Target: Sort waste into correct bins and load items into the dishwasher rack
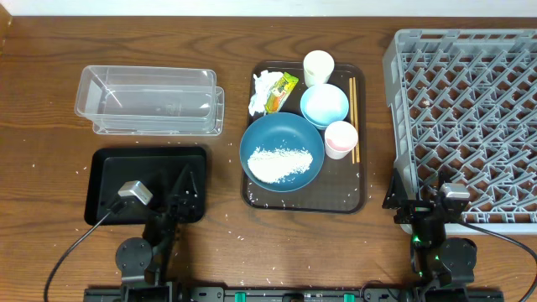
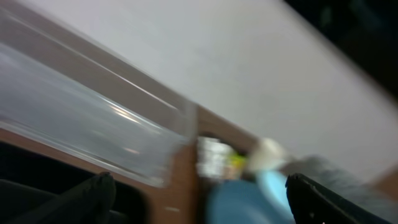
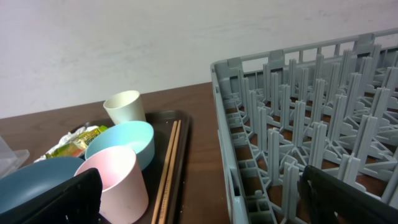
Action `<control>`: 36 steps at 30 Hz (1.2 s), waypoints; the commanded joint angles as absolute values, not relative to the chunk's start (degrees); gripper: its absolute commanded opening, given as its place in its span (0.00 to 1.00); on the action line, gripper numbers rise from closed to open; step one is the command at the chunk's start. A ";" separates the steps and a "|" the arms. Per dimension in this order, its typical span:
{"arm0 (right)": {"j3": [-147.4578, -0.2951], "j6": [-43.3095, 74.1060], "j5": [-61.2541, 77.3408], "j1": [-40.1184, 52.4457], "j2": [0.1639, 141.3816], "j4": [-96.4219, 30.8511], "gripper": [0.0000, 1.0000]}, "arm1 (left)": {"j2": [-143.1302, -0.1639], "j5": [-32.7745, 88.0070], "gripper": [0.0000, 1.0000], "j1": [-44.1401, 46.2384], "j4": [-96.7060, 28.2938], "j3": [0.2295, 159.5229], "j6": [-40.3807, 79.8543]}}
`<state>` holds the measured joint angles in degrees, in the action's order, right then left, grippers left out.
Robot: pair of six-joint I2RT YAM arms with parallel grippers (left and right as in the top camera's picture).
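On the brown serving tray (image 1: 306, 201) a dark-blue dish (image 1: 281, 134) holds a heap of rice (image 1: 281, 162). Behind it lie crumpled tissue (image 1: 263, 88) and a snack wrapper (image 1: 282, 92). The white cup (image 1: 318, 67), light-blue bowl (image 1: 324, 105), pink cup (image 1: 341, 139) and chopsticks (image 1: 353, 117) fill the tray's right side. The grey dishwasher rack (image 1: 470, 117) stands at the right. The clear tub (image 1: 151, 101) and black tray (image 1: 109, 172) are at the left. My left gripper (image 1: 185, 180) is open over the black tray's right end. My right gripper (image 3: 199, 186) is open astride the rack's left wall, empty.
Loose rice grains lie in the blue dish on the serving tray. The left wrist view is blurred; it shows the clear tub (image 2: 81, 118) and the blue dish (image 2: 242, 199) ahead. A strip of bare wood (image 3: 205, 149) separates the serving tray from the rack.
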<state>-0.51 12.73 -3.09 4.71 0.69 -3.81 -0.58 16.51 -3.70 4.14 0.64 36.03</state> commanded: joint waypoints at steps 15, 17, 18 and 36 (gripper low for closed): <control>-0.32 11.92 -3.62 4.29 0.32 -3.88 0.99 | -11.73 24.62 0.90 -3.95 12.73 16.03 34.70; -0.32 11.92 -3.62 4.29 0.32 -3.88 0.99 | -19.11 29.19 0.90 -3.88 5.98 23.18 28.51; -0.32 11.92 -3.62 4.32 0.32 -3.88 0.99 | -23.29 31.22 0.91 -3.70 1.65 27.22 25.61; -0.32 11.92 -3.62 4.29 0.32 -3.88 0.99 | -76.99 7.44 0.91 33.28 -36.77 66.92 6.20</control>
